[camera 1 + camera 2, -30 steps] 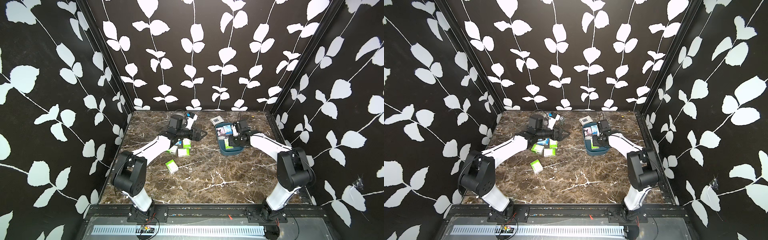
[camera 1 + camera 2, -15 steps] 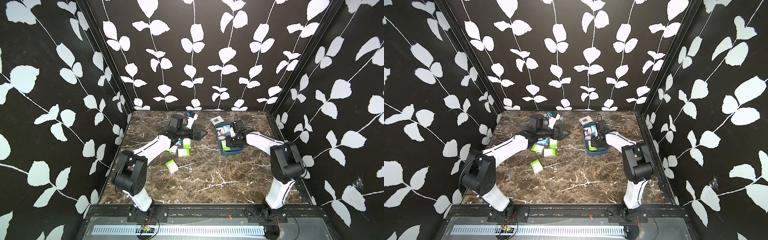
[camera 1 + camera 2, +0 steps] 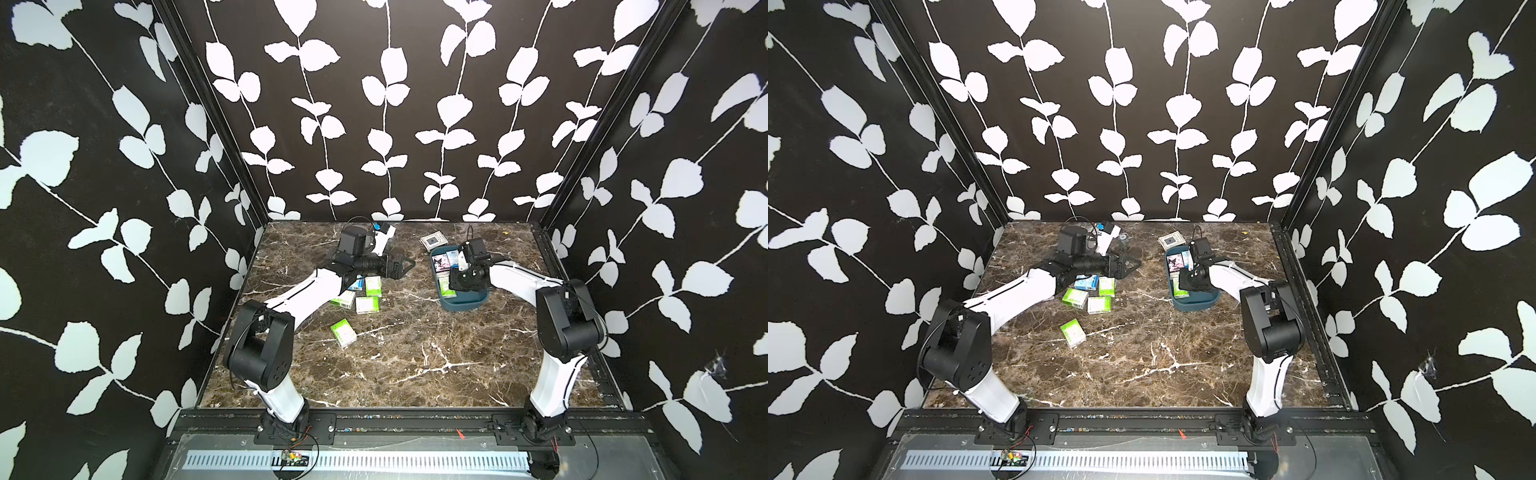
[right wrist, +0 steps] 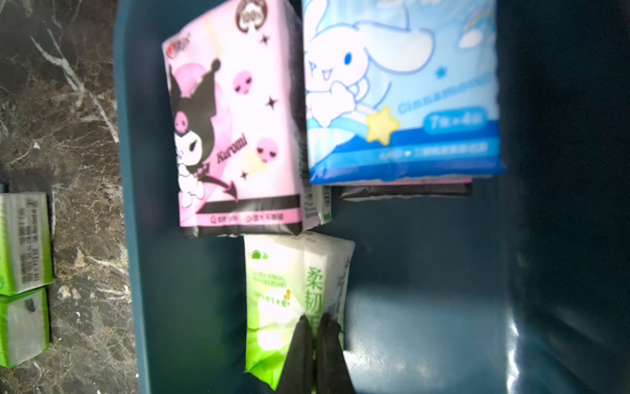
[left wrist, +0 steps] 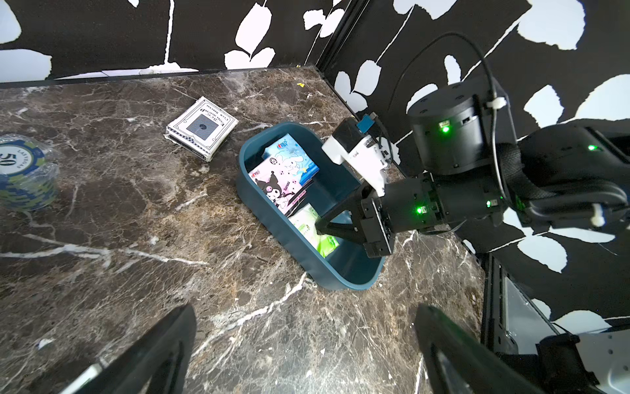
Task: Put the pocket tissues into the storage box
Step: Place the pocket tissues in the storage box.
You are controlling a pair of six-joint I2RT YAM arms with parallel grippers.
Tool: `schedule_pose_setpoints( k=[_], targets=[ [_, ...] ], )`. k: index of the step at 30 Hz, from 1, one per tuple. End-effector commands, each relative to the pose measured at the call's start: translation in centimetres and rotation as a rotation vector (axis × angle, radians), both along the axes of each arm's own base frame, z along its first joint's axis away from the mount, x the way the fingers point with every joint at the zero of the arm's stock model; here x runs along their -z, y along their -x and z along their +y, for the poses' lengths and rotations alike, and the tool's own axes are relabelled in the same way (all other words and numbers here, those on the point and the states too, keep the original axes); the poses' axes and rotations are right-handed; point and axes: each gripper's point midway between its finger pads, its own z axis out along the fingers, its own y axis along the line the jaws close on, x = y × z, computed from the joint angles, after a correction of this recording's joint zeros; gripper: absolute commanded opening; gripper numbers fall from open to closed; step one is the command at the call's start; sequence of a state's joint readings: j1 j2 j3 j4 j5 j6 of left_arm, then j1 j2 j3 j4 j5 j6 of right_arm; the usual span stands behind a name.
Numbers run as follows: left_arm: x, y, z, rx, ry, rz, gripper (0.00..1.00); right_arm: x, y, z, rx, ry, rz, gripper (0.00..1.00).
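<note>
Right wrist view: right hand (image 4: 314, 322) clenched low inside storage box (image 4: 136, 238); left hand (image 5: 305, 308) released.

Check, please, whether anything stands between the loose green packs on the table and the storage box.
Nothing visible does: bare tabletop lies between the loose green packs and the storage box. The right gripper sits inside the box, over a pack lying there.

Storage box (image 5: 269, 221): dark teal tray, rounded corners, flat on tabletop (image 3: 415, 365), beneath right claw (image 4: 314, 327).
Inside: pink cartoon pack (image 4: 235, 136) and blue cartoon pack (image 4: 402, 102) flat, beyond claw tips, overlapping other packs.
Green-white pack (image 4: 289, 290) under pinched-together tips.
Five loose packs (image 3: 367, 304) on tabletop: four clustered near spread left claw (image 3: 409, 267), one apart.
</note>
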State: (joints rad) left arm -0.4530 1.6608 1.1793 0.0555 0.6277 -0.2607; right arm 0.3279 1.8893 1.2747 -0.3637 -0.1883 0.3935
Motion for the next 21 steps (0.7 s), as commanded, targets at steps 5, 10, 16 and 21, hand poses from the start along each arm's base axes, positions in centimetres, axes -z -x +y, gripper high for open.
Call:
schedule_pose_setpoints(
  k=[5,10,16,21],
  targets=[
    [-1.7,-0.3,-0.5,0.017,0.018,-0.046,0.99,-0.2,-0.8,1.2,0.001,-0.02,-0.015,0.0],
    [-1.6,-0.2,-0.5,0.019,0.017,-0.047,0.99,0.4,-0.7,1.5,-0.002,-0.023,-0.001,0.0],
    [-1.5,-0.1,-0.4,0.016,0.013,-0.042,0.99,0.0,-1.4,2.0,-0.002,-0.034,-0.013,0.0],
    [-1.5,-0.1,-0.3,0.015,0.011,-0.047,0.99,0.3,-1.3,2.2,-0.005,-0.033,-0.008,0.01]
  ],
)
